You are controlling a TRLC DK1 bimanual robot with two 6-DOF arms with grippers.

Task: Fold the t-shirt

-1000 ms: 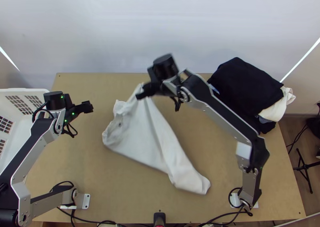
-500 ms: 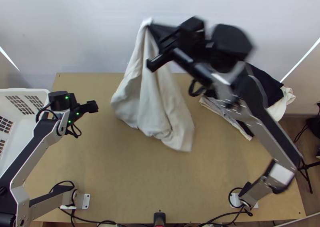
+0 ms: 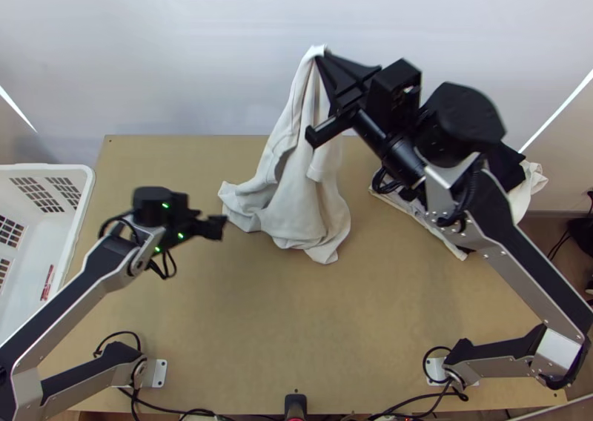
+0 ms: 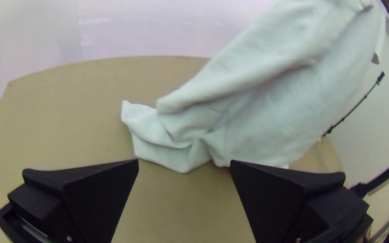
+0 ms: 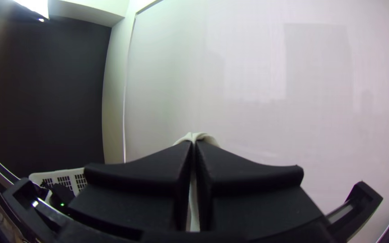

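Observation:
Held up high by one upper part, the white t-shirt [image 3: 296, 191] hangs in folds, its lower end bunched on the table's middle. My right gripper [image 3: 320, 56] is shut on it at the top; in the right wrist view, a bit of cloth [image 5: 195, 136] pokes out where the right gripper's [image 5: 194, 143] fingers meet. My left gripper [image 3: 221, 227] is low over the table, just left of the cloth's lower end. In the left wrist view the left gripper [image 4: 184, 163] is open with nothing between its fingers, and the shirt [image 4: 248, 112] hangs beyond them.
A white basket [image 3: 83, 199] stands at the left edge of the table [image 3: 259, 332]. At the back right lies a stack of dark and white clothes [image 3: 530, 187], partly behind the right arm. Bare tabletop lies in front of the shirt.
The right gripper has lifted the shirt off the table, then shifted right with it; the lower end has drawn together. The left gripper has moved right, towards the cloth.

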